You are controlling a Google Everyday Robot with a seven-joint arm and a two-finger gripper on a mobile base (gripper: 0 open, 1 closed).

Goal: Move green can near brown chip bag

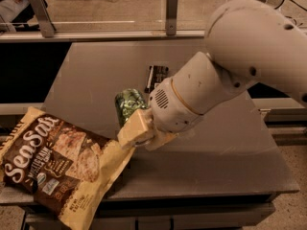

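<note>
Holding the green can against its tan fingers, the gripper hangs over the grey table. Just below its fingertips lies the brown chip bag. Lower straight down onto bare table, not onto the crinkly corner, and release only once the base sits flat. The dark snack bar lies behind the wrist, clear.
</note>
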